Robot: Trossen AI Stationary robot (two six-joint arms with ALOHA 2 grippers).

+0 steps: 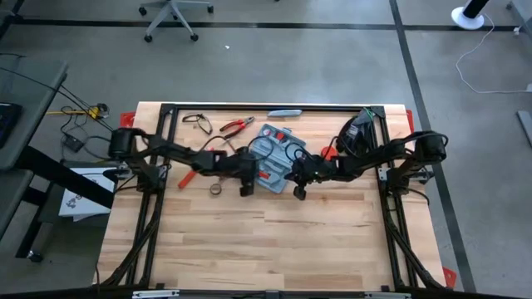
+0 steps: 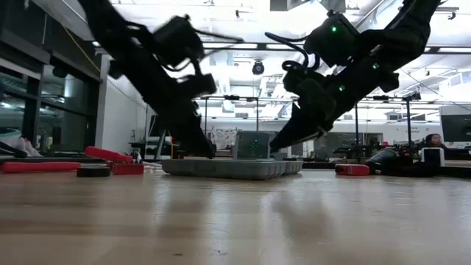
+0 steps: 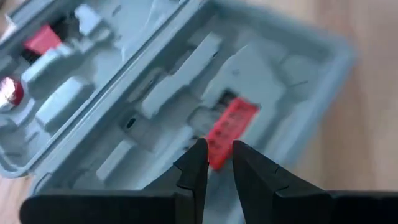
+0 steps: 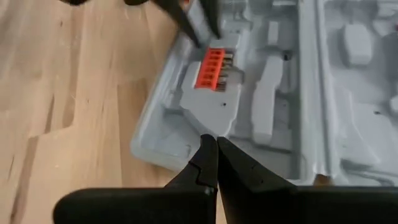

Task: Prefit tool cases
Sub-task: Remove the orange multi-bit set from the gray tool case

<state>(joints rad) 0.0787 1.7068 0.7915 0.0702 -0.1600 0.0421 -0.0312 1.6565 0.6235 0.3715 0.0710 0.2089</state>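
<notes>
The grey-blue tool case point(image 1: 274, 154) lies open and flat at the middle of the table, its moulded grey inside up point(image 4: 273, 106). My left gripper point(image 3: 217, 158) reaches in from the table's left and is part open at a red bit holder point(image 3: 229, 124) in the case. The same holder shows orange point(image 4: 211, 68) in the right wrist view, below the left fingers point(image 4: 199, 28). My right gripper point(image 4: 212, 146) comes from the right, shut, with its tips at the case's edge wall point(image 4: 168, 155). My left gripper has its two fingers apart at the red bit holder's near end point(image 3: 214, 155), slanting down from the table's left. The holder runs on ahead of the fingers, its far part over the case's grey moulding point(image 3: 249, 81). My right gripper: I cannot tell whether its shut tips touch the case's edge.
Loose tools lie around the case: red-handled pliers point(image 1: 237, 124), a grey tool point(image 1: 284, 112), a red-handled tool point(image 1: 187, 178) and a small ring point(image 1: 215, 188). A black bag point(image 1: 359, 133) sits at the far right. The near half of the wooden table point(image 1: 266, 241) is bare wood.
</notes>
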